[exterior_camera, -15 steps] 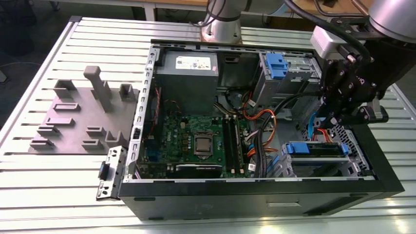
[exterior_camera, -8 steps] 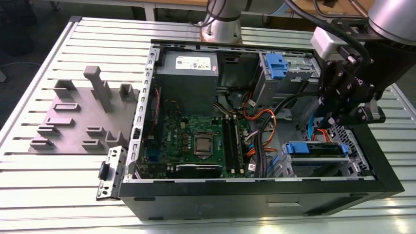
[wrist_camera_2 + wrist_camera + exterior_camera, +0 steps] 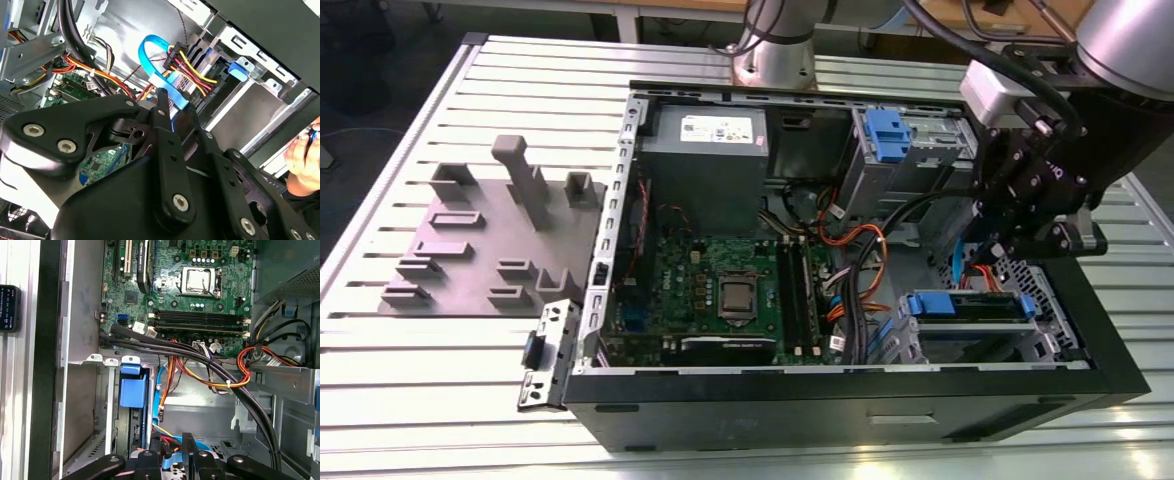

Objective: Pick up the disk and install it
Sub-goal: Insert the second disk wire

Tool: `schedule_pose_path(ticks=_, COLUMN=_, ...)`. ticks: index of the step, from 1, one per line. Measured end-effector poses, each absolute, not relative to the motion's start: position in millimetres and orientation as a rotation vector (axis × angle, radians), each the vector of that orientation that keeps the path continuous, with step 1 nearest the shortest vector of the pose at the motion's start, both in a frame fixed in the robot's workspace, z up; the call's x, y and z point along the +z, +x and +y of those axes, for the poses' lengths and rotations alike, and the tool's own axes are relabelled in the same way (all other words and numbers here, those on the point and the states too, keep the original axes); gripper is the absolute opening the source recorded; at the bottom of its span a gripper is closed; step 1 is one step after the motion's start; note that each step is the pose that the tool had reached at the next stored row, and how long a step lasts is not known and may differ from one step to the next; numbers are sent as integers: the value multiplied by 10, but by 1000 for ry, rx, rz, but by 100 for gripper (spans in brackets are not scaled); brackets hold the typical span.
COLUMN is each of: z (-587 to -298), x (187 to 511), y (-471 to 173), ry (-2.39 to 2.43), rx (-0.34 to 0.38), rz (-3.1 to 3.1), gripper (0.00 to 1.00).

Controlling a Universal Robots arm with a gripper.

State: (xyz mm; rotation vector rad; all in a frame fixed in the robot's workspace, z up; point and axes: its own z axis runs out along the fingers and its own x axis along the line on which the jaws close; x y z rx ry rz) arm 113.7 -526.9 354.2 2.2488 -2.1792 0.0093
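Observation:
The disk (image 3: 967, 305) stands on edge in the drive bay at the open computer case's near corner on the exterior view's right, and its blue carrier faces the motherboard. In the first wrist view the blue carrier (image 3: 134, 387) stands in the bay slot. The second wrist view has the carrier's blue tab (image 3: 239, 70) beside a plug of yellow, red and black wires and a blue ribbon cable (image 3: 150, 50). My gripper (image 3: 1001, 258) hangs just above the disk, inside the case. In the first wrist view the gripper (image 3: 171, 452) sits over blue and red cables.
A grey power-supply box (image 3: 707, 150) fills the case's far left corner, with the green motherboard (image 3: 720, 290) in front of it. A small blue clip (image 3: 887, 135) sits in the far bay. Orange and black cables (image 3: 854, 260) cross the middle. A grey fixture block (image 3: 480, 240) lies on the slatted table. A person's hand (image 3: 302, 155) is outside the case.

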Motion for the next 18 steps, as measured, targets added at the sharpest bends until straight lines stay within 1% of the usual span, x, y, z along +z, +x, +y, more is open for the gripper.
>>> schedule_pose_path(ticks=5, z=-5269, x=3540, y=1138, ry=2249, rx=9, rz=-2179, gripper=30)
schedule_pose_path(ticks=7, z=-5269, x=3540, y=1138, ry=2249, rx=9, rz=-2179, gripper=17)
schedule_pose_path(ticks=18, z=-5291, x=3536, y=1130, ry=2251, rx=11, rz=-2178, gripper=16)
